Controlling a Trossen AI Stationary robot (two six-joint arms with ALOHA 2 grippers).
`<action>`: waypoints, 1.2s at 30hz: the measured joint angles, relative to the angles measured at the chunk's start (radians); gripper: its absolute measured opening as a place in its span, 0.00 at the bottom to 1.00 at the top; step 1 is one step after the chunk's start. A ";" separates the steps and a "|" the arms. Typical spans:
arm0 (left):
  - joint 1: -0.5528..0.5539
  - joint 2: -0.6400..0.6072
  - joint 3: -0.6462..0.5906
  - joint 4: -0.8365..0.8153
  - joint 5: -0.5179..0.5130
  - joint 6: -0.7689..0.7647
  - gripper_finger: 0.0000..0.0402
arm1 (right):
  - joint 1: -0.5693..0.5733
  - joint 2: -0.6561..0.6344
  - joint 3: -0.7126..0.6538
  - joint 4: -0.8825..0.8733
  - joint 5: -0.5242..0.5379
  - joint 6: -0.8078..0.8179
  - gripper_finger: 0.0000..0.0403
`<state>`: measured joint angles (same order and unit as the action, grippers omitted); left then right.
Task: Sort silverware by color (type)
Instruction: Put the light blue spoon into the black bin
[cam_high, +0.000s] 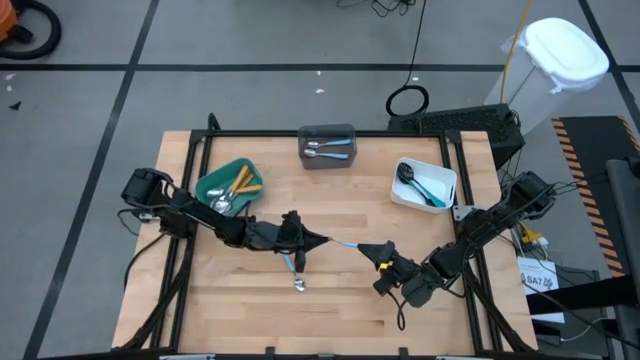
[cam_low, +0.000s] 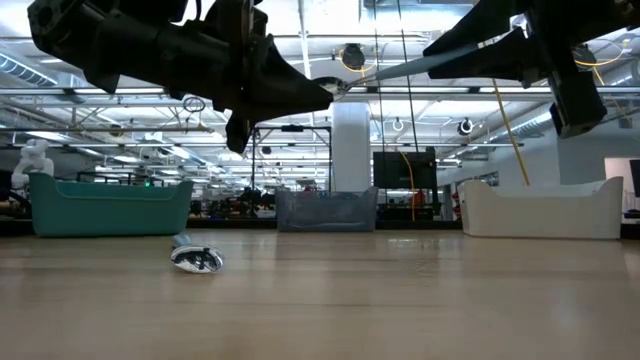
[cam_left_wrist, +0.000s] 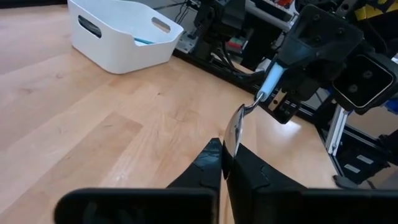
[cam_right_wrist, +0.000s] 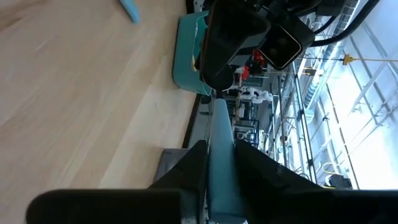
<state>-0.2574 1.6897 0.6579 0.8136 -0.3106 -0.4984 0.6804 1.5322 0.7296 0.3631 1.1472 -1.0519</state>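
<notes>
A spoon with a silver bowl and a light blue handle hangs in the air over the table's middle, between my two grippers. My left gripper is shut on its bowl end and my right gripper on its handle end. The low view shows the spoon well above the tabletop. A second blue-handled spoon lies flat on the wood just near of my left gripper; in the low view its bowl rests on the table. My left gripper pinches the spoon's silver bowl edgewise between its two fingers, coming level from the table's left. The spoon is lifted clear and points away from it. My right gripper pinches the blue handle between its fingers, coming along it from the table's right.
A teal bin with orange-handled pieces stands far left, a grey bin with blue-handled pieces at the far middle, and a white bin with black-headed pieces far right. Bare wood lies toward the near edge.
</notes>
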 joint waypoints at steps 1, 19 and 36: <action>-0.001 0.000 0.000 0.001 0.000 0.004 0.05 | 0.000 0.000 0.000 0.000 0.000 0.000 0.14; -0.015 -0.240 0.000 -0.184 -0.196 0.157 0.44 | -0.124 -0.001 0.000 -0.017 -0.082 0.140 0.14; -0.035 -0.303 0.000 -0.611 -0.449 0.164 0.44 | -0.666 -0.103 0.000 -0.088 -0.695 0.217 0.14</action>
<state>-0.2923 1.3865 0.6575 0.2029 -0.7601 -0.3342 0.0139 1.4293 0.7296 0.2748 0.4521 -0.8344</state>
